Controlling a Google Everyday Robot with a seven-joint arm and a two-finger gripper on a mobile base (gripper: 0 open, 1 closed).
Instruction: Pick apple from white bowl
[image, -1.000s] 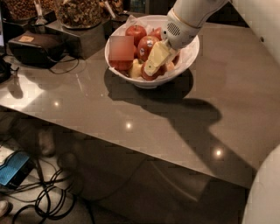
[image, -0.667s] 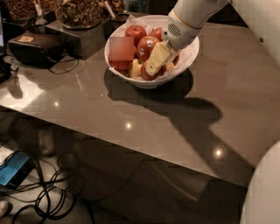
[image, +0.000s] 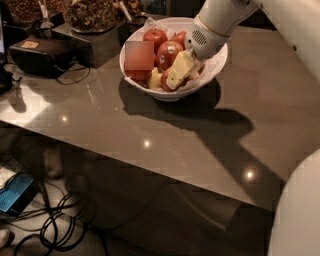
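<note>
The white bowl (image: 212, 67) stands on the grey-brown table at the back, with white paper at its rim. It holds several red apples and a pale yellow-green apple (image: 155, 79). One red apple (image: 169, 51) shows a white sticker; another red apple (image: 155, 36) lies behind it. My gripper (image: 177, 70) reaches down into the bowl from the upper right. Its cream tip rests over a glossy red apple (image: 166, 86) at the bowl's front, which is mostly hidden under it.
A black device (image: 40, 54) with a cable lies at the table's left. Dark containers of nuts (image: 90, 17) stand behind it. The table's front edge (image: 150, 167) runs diagonally. Cables and a blue object (image: 15, 192) lie on the floor. My white body (image: 297, 210) fills the lower right.
</note>
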